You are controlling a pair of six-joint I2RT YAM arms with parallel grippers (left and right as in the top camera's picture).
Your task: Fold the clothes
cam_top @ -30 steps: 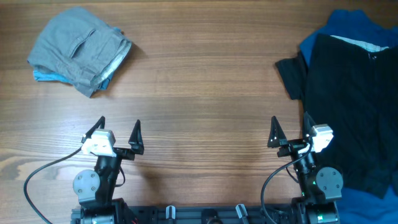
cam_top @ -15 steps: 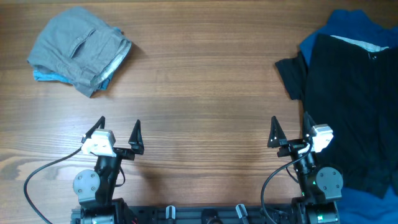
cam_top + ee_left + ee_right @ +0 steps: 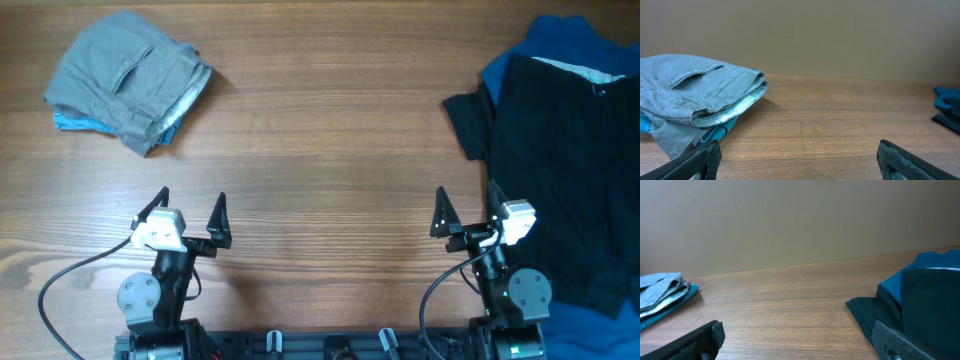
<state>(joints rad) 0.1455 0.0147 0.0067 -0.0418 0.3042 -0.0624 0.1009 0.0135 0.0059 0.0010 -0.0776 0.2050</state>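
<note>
A black shirt [image 3: 565,160] lies spread flat at the table's right side, on top of a blue garment [image 3: 560,40]; both also show in the right wrist view [image 3: 920,305]. A folded grey garment [image 3: 125,75] sits on a teal one at the far left, also in the left wrist view [image 3: 690,95]. My left gripper [image 3: 190,212] is open and empty near the front edge, well short of the grey pile. My right gripper [image 3: 466,208] is open and empty, just left of the black shirt's edge.
The wooden table [image 3: 320,150] runs between the two piles. A black cable [image 3: 60,285] loops at the front left by the arm base. A plain beige wall stands behind the table in both wrist views.
</note>
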